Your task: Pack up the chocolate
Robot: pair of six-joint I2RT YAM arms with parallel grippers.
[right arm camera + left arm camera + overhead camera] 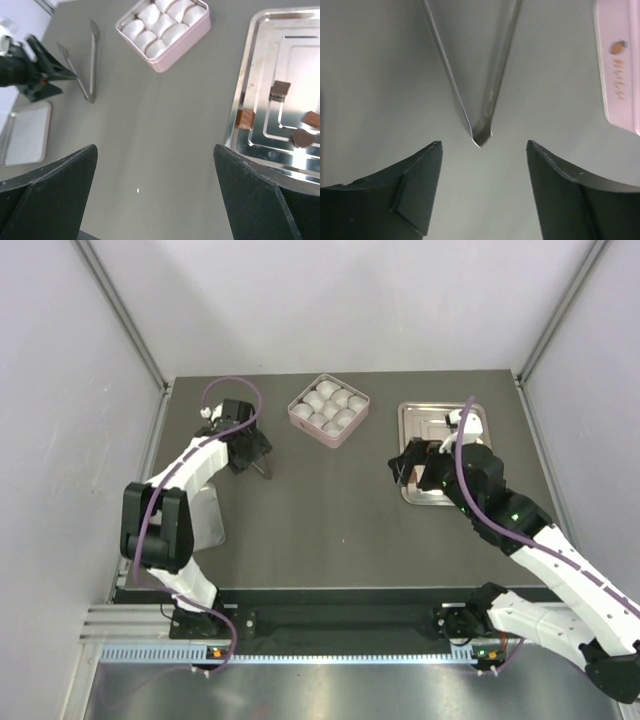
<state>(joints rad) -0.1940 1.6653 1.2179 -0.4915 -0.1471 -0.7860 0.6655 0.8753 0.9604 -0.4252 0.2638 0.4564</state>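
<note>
Lining up on the tongs, with the chocolate far across the bench

The left fingers [415,185] are spread wide and hold nothing. The joined end of the tongs [481,136] lies on the bench [380,75] just ahead of the gap between them. The tongs' long axis runs straight away from that gap, and the two blades fan out toward the far side. A short advance along that line should put the hinge end between the fingers.

The chocolate [280,90] is well apart from this. A few brown pieces lie loose in the steel tray [245,75] on the right side, close under the right arm. The right fingers [55,185] are also spread and empty, hovering beside the tray's near-left edge.

The pink box [182,47] with its white paper cups [155,25] stands between the tongs and the tray. Its cups look unfilled, so packing appears not yet begun. The left arm is clearly the nearer one to the tongs, and the right arm is nearer the chocolate.
</note>
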